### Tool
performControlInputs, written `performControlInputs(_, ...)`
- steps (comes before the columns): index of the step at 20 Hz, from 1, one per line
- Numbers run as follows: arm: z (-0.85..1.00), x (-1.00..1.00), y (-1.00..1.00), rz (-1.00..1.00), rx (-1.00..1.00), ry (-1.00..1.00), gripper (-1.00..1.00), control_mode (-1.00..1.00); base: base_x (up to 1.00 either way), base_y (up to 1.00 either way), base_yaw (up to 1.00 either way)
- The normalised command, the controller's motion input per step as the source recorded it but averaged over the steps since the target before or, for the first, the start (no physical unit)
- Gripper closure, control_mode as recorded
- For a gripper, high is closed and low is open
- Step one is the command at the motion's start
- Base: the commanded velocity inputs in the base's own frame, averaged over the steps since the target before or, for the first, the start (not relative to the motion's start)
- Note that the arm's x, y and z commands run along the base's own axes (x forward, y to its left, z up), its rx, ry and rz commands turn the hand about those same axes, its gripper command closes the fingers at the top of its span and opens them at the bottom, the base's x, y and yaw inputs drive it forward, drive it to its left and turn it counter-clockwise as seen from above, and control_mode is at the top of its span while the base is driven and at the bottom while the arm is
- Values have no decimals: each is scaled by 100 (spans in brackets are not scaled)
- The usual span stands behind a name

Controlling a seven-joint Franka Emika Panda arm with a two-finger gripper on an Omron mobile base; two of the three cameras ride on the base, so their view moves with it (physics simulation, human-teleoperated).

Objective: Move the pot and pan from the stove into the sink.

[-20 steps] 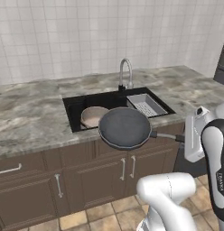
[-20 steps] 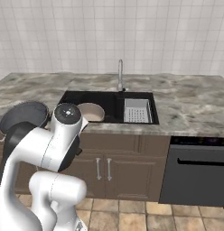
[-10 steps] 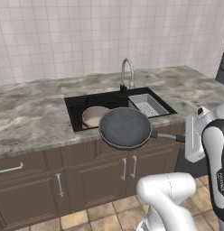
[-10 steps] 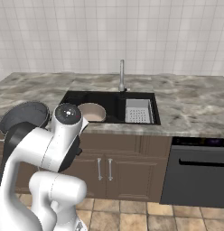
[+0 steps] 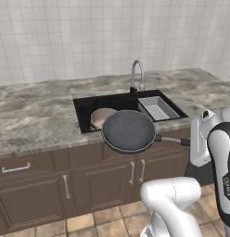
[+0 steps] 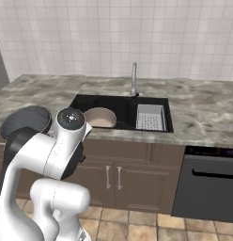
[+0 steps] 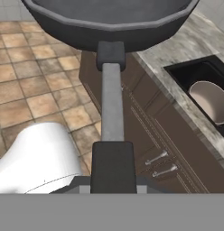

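Already pot (image 5: 103, 117) inside sink (image 5: 84, 107)

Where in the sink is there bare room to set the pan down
The sink is crowded at its left, where the pot sits, and at its right, where the drainer tray sits. The bare black strip between them, below the faucet, looks narrow for the pan that the gripper holds by its handle.

Even, bright rendered light; edges perhaps slightly soft.
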Motion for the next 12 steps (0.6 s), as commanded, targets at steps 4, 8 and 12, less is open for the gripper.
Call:
performControlInputs(4,0,0,0,0,0,0,100,100,0,0,4)
performControlInputs(8,0,0,0,0,0,0,100,100,8,0,0)
performControlInputs(12,0,0,0,0,0,0,100,100,56,0,-1)
